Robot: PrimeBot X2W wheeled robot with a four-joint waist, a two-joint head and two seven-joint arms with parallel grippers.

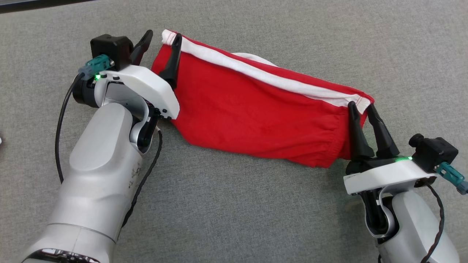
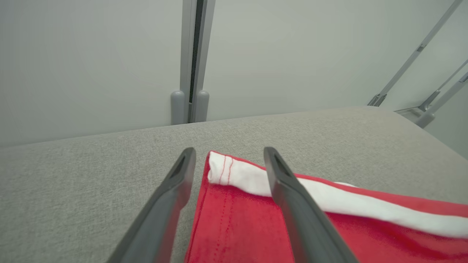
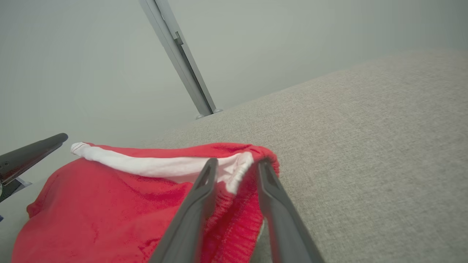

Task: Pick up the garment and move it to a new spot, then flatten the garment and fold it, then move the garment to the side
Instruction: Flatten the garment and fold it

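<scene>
Lying flat, the garment (image 1: 256, 109) runs far-left to near-right.

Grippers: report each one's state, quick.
Left gripper: open, fingers straddling a corner of the red garment, holding nothing.
Right gripper: partly open, the garment's hem between its fingers, not clamped.

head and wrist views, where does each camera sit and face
Head view: on the head, facing down at the red garment; left gripper, right gripper show.
Left wrist view: on that wrist, along its fingers, toward the garment's white-edged corner.
Right wrist view: on that wrist, along its fingers, toward the garment's other end.
Shared: the garment.
</scene>
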